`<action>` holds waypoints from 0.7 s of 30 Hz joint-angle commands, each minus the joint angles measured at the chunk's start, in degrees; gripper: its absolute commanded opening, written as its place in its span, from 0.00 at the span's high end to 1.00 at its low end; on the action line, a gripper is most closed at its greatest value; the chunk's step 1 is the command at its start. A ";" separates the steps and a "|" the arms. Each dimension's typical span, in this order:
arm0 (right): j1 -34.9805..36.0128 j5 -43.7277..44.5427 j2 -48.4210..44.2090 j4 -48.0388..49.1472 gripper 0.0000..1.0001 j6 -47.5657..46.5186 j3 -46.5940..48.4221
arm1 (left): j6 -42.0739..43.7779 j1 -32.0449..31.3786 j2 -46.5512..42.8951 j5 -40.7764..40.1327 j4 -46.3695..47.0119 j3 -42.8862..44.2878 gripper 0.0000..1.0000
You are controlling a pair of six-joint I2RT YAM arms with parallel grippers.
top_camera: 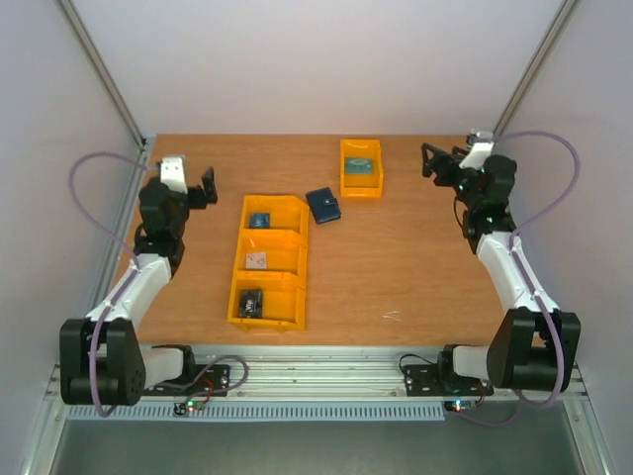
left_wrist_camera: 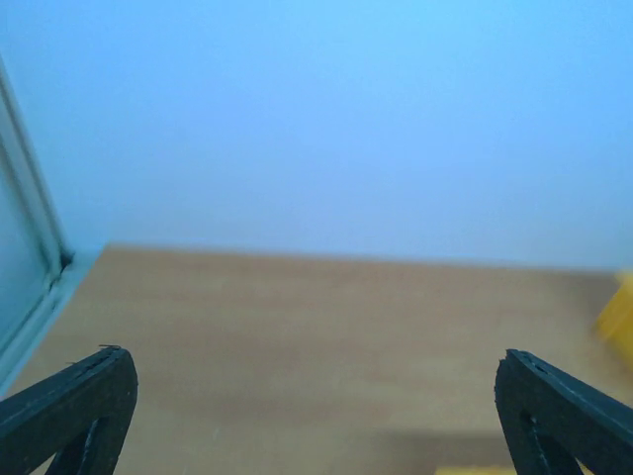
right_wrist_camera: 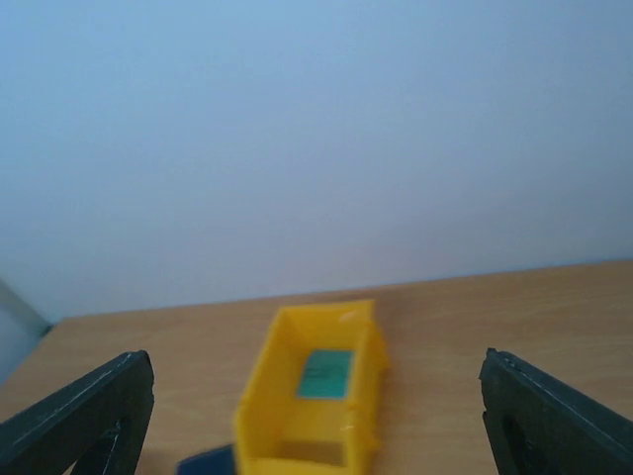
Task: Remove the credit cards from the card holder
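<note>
Card holder (top_camera: 323,205), a closed, dark navy wallet, lies flat and slightly skewed on the wooden table (top_camera: 415,277), between a three-compartment yellow plastic bin (top_camera: 303,259) and a small yellow bin (top_camera: 361,191). Left gripper (top_camera: 206,188) and right gripper (top_camera: 432,163) hover spread wide and empty, about equally far to either side. Credit cards are out of sight.

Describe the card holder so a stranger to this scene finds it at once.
On the brown wooden table, look between the long yellow three-compartment tray and the small single yellow bin. The dark navy-blue, square card holder lies there on bare wood. Unlike the teal flat item inside that bin, it sits in no container.
</note>
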 commanded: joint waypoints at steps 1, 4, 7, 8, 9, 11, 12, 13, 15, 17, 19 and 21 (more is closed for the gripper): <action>7.58 -3.88 5.55 -19.10 0.10 3.73 7.64 | -11.86 0.08 -3.69 6.59 -8.47 8.22 0.01; 13.72 0.27 11.16 -26.64 0.13 3.30 12.71 | -22.23 -0.01 -3.73 11.36 -8.76 11.08 0.01; 19.04 0.74 16.88 -33.97 0.18 4.01 18.12 | -28.62 -2.73 -3.61 12.87 -10.99 12.14 0.01; 20.50 0.55 18.80 -36.03 0.19 4.07 19.59 | -29.76 -2.85 -3.65 13.74 -11.19 12.12 0.01; 21.78 0.38 20.69 -37.96 0.20 4.15 20.81 | -30.72 -3.01 -3.74 14.66 -11.18 11.96 0.01; 23.78 0.02 24.28 -40.89 0.22 4.46 22.96 | -30.65 -3.44 -4.05 15.91 -10.60 11.18 0.01; 24.33 -0.72 26.07 -41.98 0.23 5.03 23.81 | -30.10 -3.70 -4.25 16.15 -10.37 10.73 0.01; 24.44 -1.72 27.82 -42.80 0.25 5.76 24.42 | -29.65 -4.01 -4.43 16.21 -10.17 10.30 0.01; 24.46 -3.00 32.16 -44.46 0.29 6.84 26.12 | -28.54 -4.45 -4.76 16.01 -9.92 9.54 0.01; 24.46 -4.42 35.52 -46.22 0.35 7.34 28.46 | -27.39 -4.74 -4.92 16.21 -9.60 8.98 0.01; 24.46 -4.80 38.14 -47.02 0.39 8.02 30.44 | -26.79 -4.91 -4.88 16.15 -9.59 8.70 0.01; 24.46 -3.69 40.35 -47.38 0.41 8.91 32.07 | -26.72 -5.01 -4.84 16.05 -9.59 8.57 0.01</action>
